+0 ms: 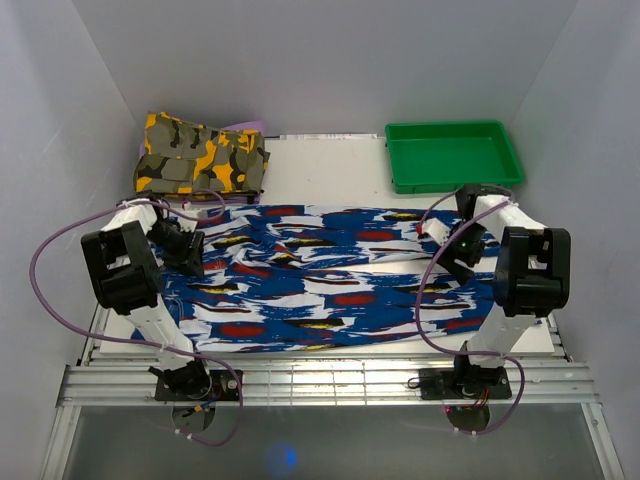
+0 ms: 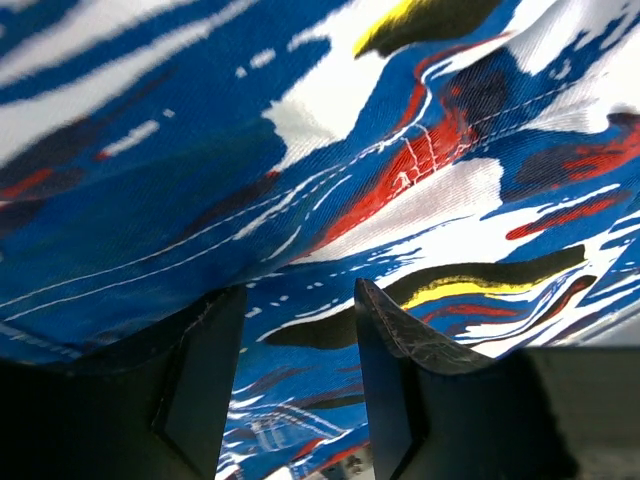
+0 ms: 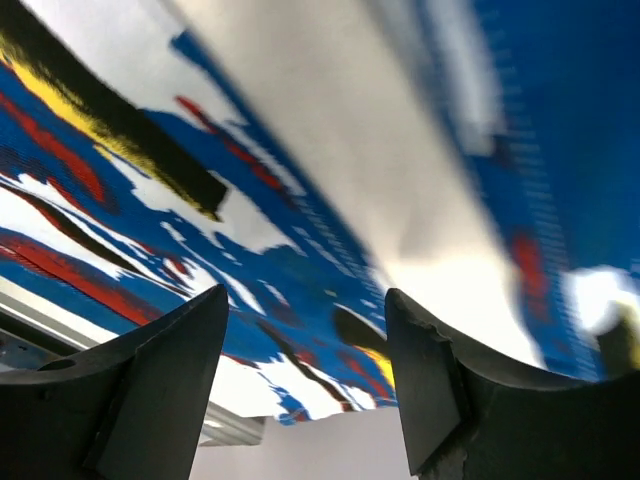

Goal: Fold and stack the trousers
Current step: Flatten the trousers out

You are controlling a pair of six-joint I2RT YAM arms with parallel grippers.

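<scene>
On the white table (image 1: pixel 330 165), the trousers (image 1: pixel 330 285) are found spread flat and unfolded, covering most of the near surface. Their long axis is laid left to right, parallel to the near edge, with wrinkles gathered left of centre. No fold is seen, so the task is judged to be at its first step.

At the far left corner, a camouflage garment (image 1: pixel 200 158) is noted, folded and just clear of the trousers. At the far right, a green tray (image 1: pixel 450 128) is recorded, apart from the cloth.

The left gripper (image 1: pixel 185 248) is positioned low over the left end of the trousers, and the right gripper (image 1: pixel 455 245) over the right end, both about midway between the far and near edges of the cloth. Each end is thus served by its own nearer arm, with the cloth lying loose between them.

In the left wrist view, the left fingers (image 2: pixel 205 370) are seen parted, with patterned cloth and a stitched seam close ahead. In the right wrist view, the right fingers (image 3: pixel 160 380) are likewise parted, and nothing is seen clamped. It cannot be told whether the cloth is touched by either gripper.
</scene>
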